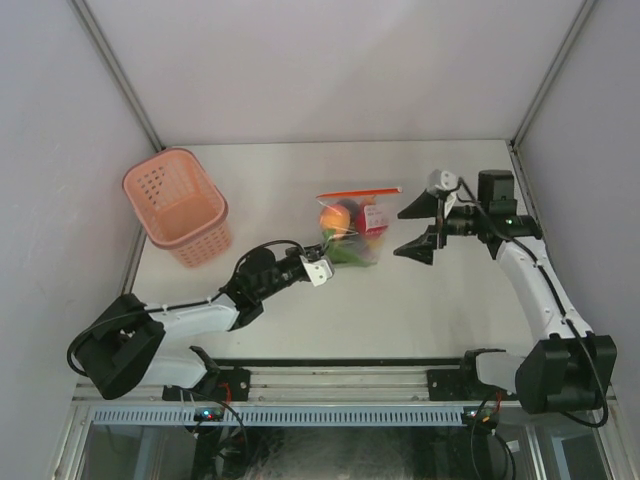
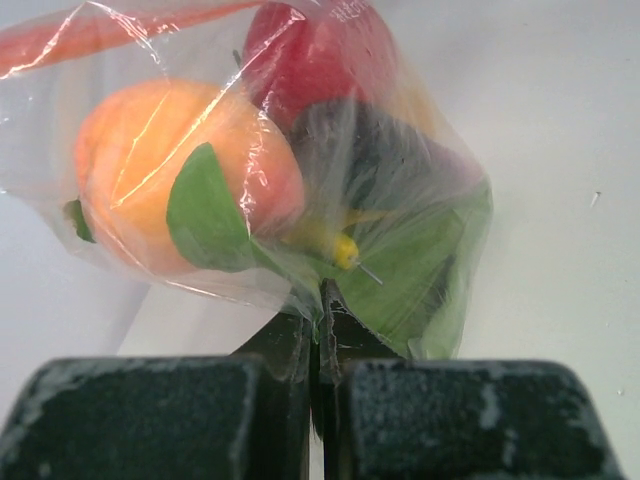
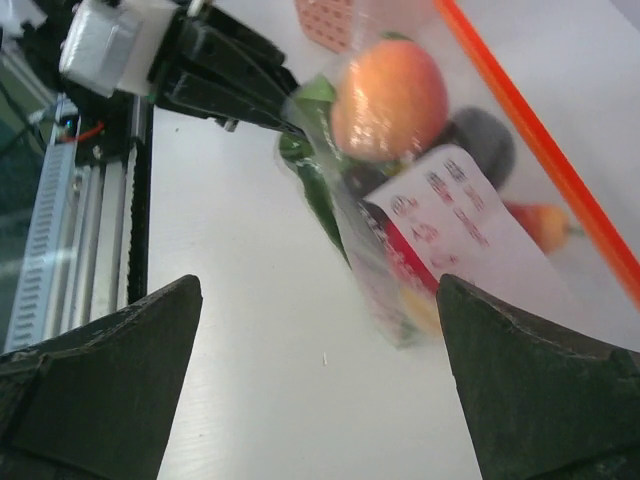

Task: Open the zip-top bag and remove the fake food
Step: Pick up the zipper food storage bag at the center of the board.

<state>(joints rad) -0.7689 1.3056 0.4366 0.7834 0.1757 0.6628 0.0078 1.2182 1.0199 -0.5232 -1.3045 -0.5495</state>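
Inside crinkly zip-top bag [image 1: 370, 222] sits round fake food [image 1: 337, 218]

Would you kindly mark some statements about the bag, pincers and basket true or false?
1. The left pincer is shut on the zip-top bag at its lower edge. True.
2. The right pincer grips the bag too. False: it is open beside the bag, holding nothing.
3. The pink basket stands apart from the bag, to its left. True.
4. The fake food lies in the pink basket. False: it is inside the bag.
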